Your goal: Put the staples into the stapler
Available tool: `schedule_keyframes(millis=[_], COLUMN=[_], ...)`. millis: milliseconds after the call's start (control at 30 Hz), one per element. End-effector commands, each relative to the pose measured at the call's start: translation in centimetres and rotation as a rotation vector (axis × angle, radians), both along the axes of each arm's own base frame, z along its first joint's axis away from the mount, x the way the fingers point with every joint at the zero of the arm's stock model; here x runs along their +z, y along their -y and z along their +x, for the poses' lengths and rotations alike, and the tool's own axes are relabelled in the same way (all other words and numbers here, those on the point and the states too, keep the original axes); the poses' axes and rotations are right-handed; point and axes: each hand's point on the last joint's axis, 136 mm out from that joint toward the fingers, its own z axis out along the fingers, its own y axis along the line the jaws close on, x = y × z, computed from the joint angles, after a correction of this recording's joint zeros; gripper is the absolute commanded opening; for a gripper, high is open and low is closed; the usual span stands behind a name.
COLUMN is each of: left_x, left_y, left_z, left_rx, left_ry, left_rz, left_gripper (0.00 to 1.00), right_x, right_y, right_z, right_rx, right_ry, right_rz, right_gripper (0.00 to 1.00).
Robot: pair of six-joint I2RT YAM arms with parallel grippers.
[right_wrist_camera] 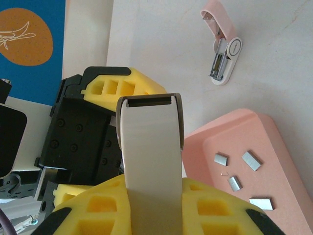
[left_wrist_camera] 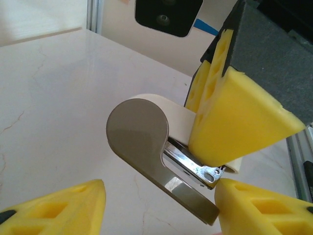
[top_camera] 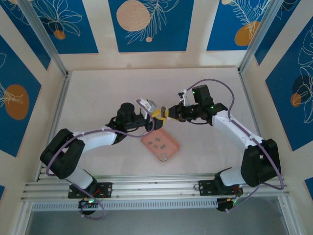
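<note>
Right gripper (right_wrist_camera: 151, 196) is clamped on the stapler with a taupe-grey top arm, white body and chrome magazine (left_wrist_camera: 142, 137), holding it off the table at mid-workspace. Left gripper (left_wrist_camera: 159, 193) has its jaws apart, straddling the free end of the grey arm. One yellow finger (left_wrist_camera: 264, 208) is right at the tip, the other well clear. No grip there yet.

The small grey metal staples (right_wrist_camera: 252, 160) lie loose in the shallow pink rectangular tray (right_wrist_camera: 288, 147), at 6 o'clock from the stapler in the top view. None are loaded. I can't tell from these angles whether the magazine is open; looks mostly shut.

Risks:
- The left fingers meet the arm off-centre, so a squeeze could torque the stapler and twist it out of the right grip.
- Both pairs of fingers are crowded on one small body, so a finger clash is likely.
- The stapler hangs almost over the tray. A drop would scatter the strips.
- The strips lie flat and tiny, so they will be hard to pinch.

A small pink-and-white stapler, opened up, lies on the table beyond the tray, at 1 o'clock in the right wrist view.

The surface is a smooth pale marble-look tabletop (top_camera: 98, 98) with faint veins. Around it is a cream-walled enclosure with blue panels (top_camera: 146, 24) carrying white leaf drawings and orange discs, aluminium posts, and a rail at the near edge.
</note>
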Motion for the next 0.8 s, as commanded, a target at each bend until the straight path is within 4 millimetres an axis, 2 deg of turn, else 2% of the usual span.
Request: schedule_keyframes(millis=[0,133,333,600,667,767], left_x=[0.4,-0.1,-0.5,0.4,0.6,0.5], left_y=[-0.2,-1.8,-3.9,-6.5,-7.0,-6.9], left_z=[1.1,3.0,5.0,7.5,7.7,6.9], left_rx=[0.053,0.178,0.275,0.350,0.346,0.267], left_ry=[0.063,0.086,0.123,0.165,0.176,0.193], left_rz=[0.036,0.106,0.193,0.248,0.261,0.291], left_gripper=[0.59,0.59,0.59,0.66,0.68,0.71], right_x=[2.3,2.4,2.1,1.0,0.7,0.4], right_y=[-0.7,-0.7,-0.3,0.2,0.5,1.4], right_z=[-0.8,-1.5,-3.3,-5.8,-6.0,-5.0], right_rx=[0.050,0.074,0.094,0.101,0.067,-0.022], right_ry=[0.030,0.026,-0.012,-0.121,-0.135,-0.162], right_rz=[0.053,0.061,0.056,0.065,0.049,0.036], right_gripper=[0.00,0.00,0.00,0.00,0.00,0.00])
